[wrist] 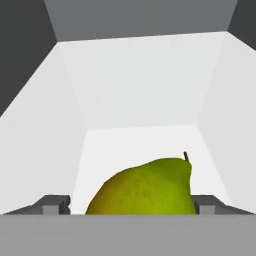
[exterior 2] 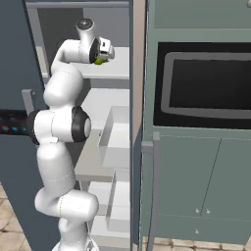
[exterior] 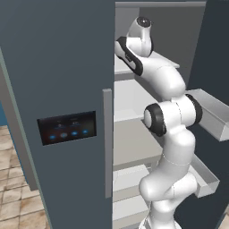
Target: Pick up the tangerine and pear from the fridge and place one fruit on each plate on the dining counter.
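Note:
The fridge [exterior: 58,67] stands with its right door swung open, and my arm reaches into the upper pale shelf [exterior 2: 115,68]. The pear [wrist: 145,187], yellow-green with a short brown stem, lies on that shelf's white floor, right in front of the hand. My gripper [wrist: 132,205] is open, one dark fingertip [wrist: 55,204] to the left of the pear and the other close against its right side. A small gap shows on the left. From the right base view the pear [exterior 2: 100,61] peeks out at the gripper [exterior 2: 105,53]. The tangerine, plates and dining counter are out of view.
The closed left fridge door with its black lit panel [exterior: 67,127] and long handle [exterior: 107,143] stands left of the arm. Door bins [exterior: 214,114] jut from the open door on the right. A grey-green cabinet with a built-in microwave [exterior 2: 206,83] adjoins the fridge.

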